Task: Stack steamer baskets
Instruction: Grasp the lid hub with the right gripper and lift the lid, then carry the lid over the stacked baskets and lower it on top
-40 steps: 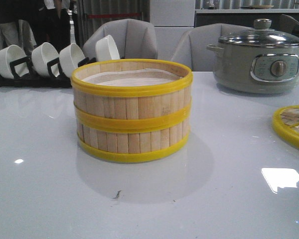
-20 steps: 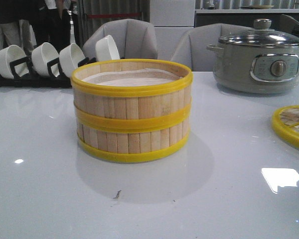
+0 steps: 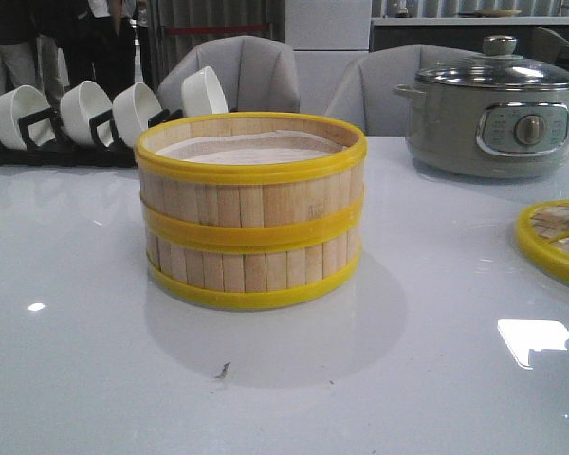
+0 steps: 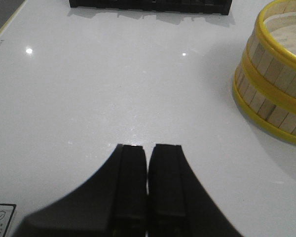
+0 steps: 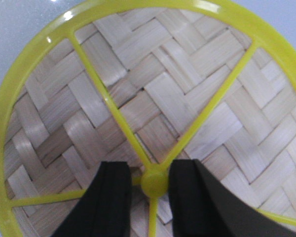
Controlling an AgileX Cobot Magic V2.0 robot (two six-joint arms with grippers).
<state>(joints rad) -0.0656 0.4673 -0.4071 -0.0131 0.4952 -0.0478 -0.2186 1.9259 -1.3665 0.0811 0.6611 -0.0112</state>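
Note:
Two steamer baskets stand stacked in the middle of the table: the upper basket (image 3: 251,194) sits squarely on the lower basket (image 3: 251,270), with white paper liner showing inside the top. The stack also shows in the left wrist view (image 4: 276,94). My left gripper (image 4: 148,148) is shut and empty, low over bare table to one side of the stack. My right gripper (image 5: 149,165) is open over a woven bamboo lid (image 5: 187,98), its fingers either side of the lid's yellow centre knob (image 5: 154,183). Neither gripper shows in the front view.
The yellow-rimmed lid (image 3: 555,237) lies flat at the table's right edge. A grey-green electric pot (image 3: 498,109) with a glass lid stands at the back right. A black rack of white bowls (image 3: 85,114) lines the back left; it also shows in the left wrist view (image 4: 150,5).

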